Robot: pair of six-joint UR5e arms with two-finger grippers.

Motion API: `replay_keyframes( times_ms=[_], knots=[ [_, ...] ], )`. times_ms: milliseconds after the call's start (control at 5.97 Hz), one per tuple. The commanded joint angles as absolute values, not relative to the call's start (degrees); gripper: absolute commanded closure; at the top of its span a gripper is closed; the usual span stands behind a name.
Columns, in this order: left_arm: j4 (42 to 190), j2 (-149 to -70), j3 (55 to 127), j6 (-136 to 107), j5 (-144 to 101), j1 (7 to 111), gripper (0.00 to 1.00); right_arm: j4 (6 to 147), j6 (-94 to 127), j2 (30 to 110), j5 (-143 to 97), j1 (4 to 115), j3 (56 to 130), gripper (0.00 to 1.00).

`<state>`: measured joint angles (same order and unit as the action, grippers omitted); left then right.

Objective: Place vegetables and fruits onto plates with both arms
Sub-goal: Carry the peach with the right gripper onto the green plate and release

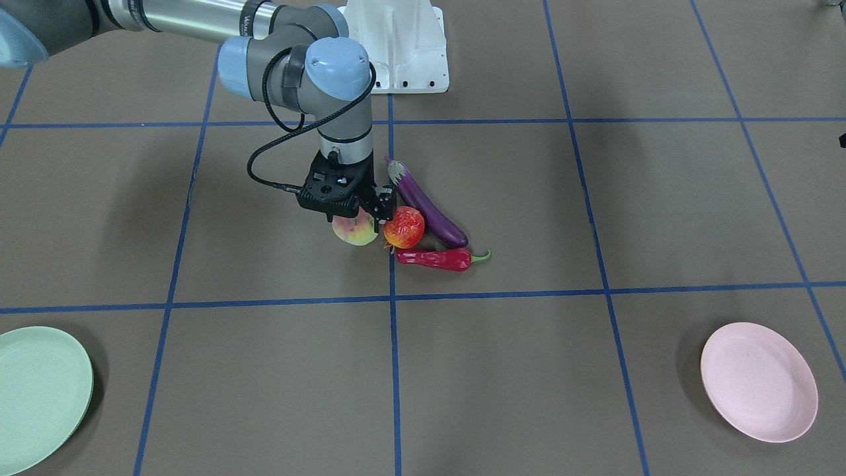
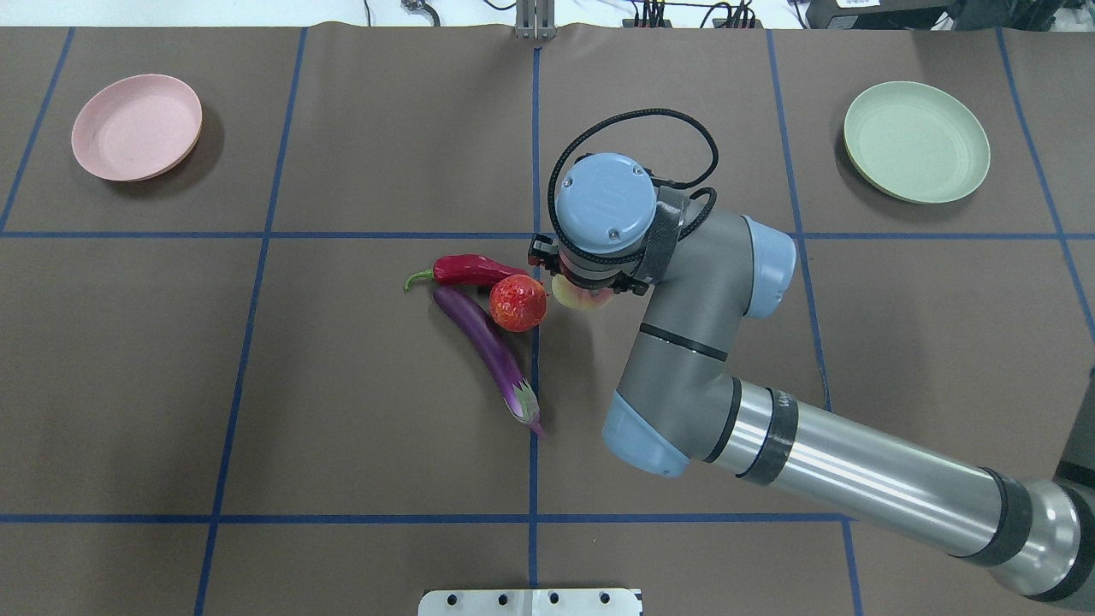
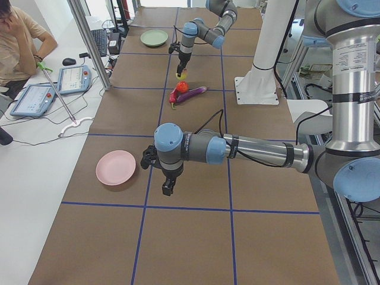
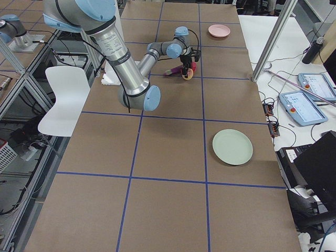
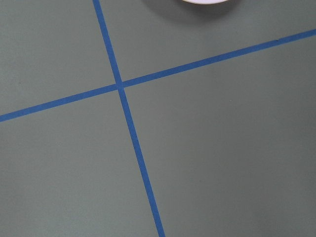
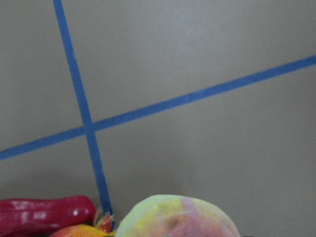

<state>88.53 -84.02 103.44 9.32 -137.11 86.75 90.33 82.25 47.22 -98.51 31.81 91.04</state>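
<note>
My right gripper (image 1: 360,215) stands over the pink-and-yellow-green peach (image 1: 353,232) at the table's middle, its jaws closed on it; the wrist hides most of the peach in the overhead view (image 2: 575,296). The bumpy red-orange fruit (image 1: 404,227) is next to the peach. The purple eggplant (image 1: 429,205) and the red chili (image 1: 439,259) lie against that fruit. The mint green plate (image 1: 39,390) and the pink plate (image 1: 759,381) are empty. My left gripper (image 3: 168,189) hangs well above the table beside the pink plate (image 3: 116,167); I cannot tell whether it is open.
Blue tape lines divide the brown table into squares. The white base block (image 1: 396,46) stands behind the pile. An operator (image 3: 21,41) sits by tablets at the table's side. The pink plate's rim (image 5: 205,1) shows at the top of the left wrist view.
</note>
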Motion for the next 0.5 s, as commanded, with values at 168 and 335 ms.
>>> replay_keyframes(
  times_ms=[168, 335],
  knots=[
    [88.5, -84.0, 103.4, 9.3, -137.1, 86.7, 0.0, 82.8, 62.5, 53.5, -99.3, 40.2, 92.5, 1.0],
    [88.5, -84.0, 103.4, 9.4, -137.1, 86.7, 0.0, 77.7, 60.2, 57.4, -102.7, 43.5, 92.3, 1.0]
  ],
)
